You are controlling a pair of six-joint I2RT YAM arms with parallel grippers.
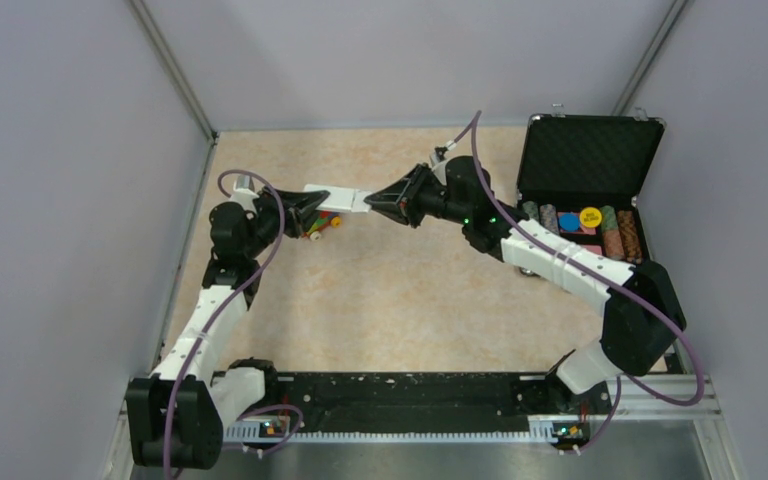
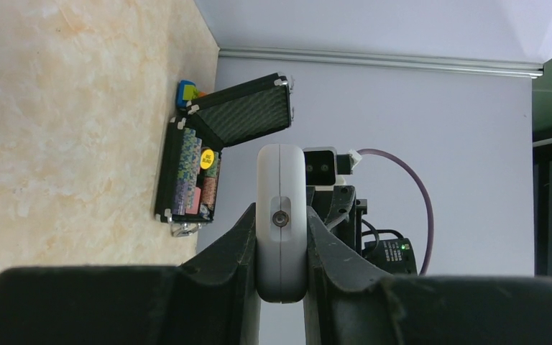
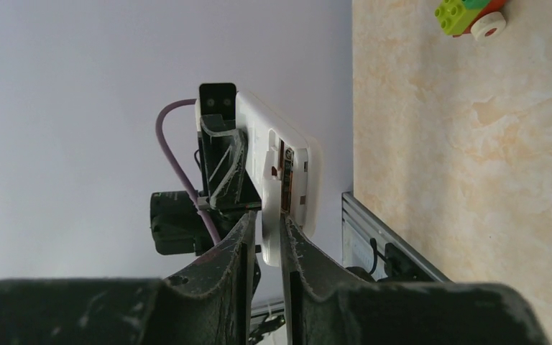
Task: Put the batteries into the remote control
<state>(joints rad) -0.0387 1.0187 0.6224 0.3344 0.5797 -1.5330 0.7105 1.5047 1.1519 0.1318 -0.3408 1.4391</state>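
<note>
From above: the remote control (image 1: 345,198) hangs in mid-air toward 12 o'clock of the table (image 1: 380,300). The left gripper (image 1: 305,208) is at its 9 o'clock end, the right gripper (image 1: 378,202) at its 3 o'clock end. A toy-brick train (image 1: 322,228) lies just beneath, and a chip case (image 1: 588,160) stands open at 2 o'clock.

Left wrist now: the fingers are clamped on the handset's two flat faces, a firm hold.

Right wrist: the jaws are nearly together, seemingly pinching the handset's loose battery cover, and a dark battery bay (image 3: 286,176) shows uncovered.

The batteries? I can't pick them out; something dark sits in that bay, too small to call. My read: loading is under way, with seating and covering still to do.
</note>
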